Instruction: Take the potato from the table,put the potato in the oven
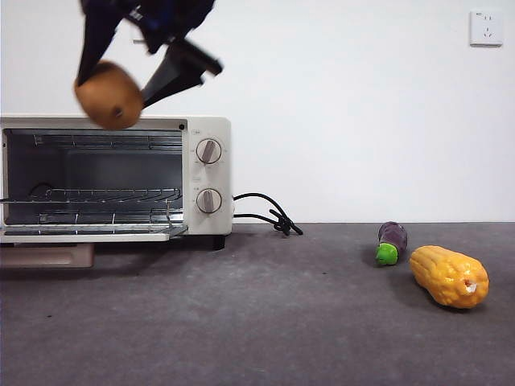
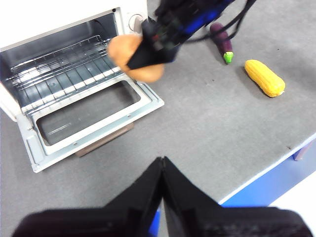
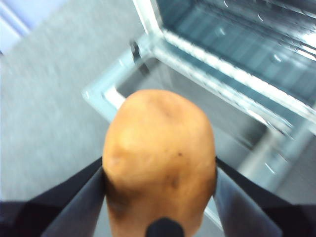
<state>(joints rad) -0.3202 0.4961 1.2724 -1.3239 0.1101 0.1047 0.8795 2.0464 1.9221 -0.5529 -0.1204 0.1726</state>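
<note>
The orange-brown potato (image 1: 109,95) hangs in the air above the oven's top front edge, with my right gripper (image 1: 117,84) shut on it; its black jaws press both sides of the potato (image 3: 160,158). Below it the cream-white oven (image 1: 205,173) stands open, its glass door (image 2: 94,116) folded down flat and the wire racks (image 1: 105,195) bare. In the left wrist view the potato (image 2: 136,59) hovers over the door's far corner. My left gripper (image 2: 162,165) is shut and empty, high above the table (image 1: 265,322) near its front edge.
A small purple eggplant (image 1: 392,241) and a yellow corn cob (image 1: 449,276) lie on the table at the right. The oven's black cord (image 1: 269,213) trails behind its right side. The table's front edge (image 2: 276,160) drops off beside the left gripper.
</note>
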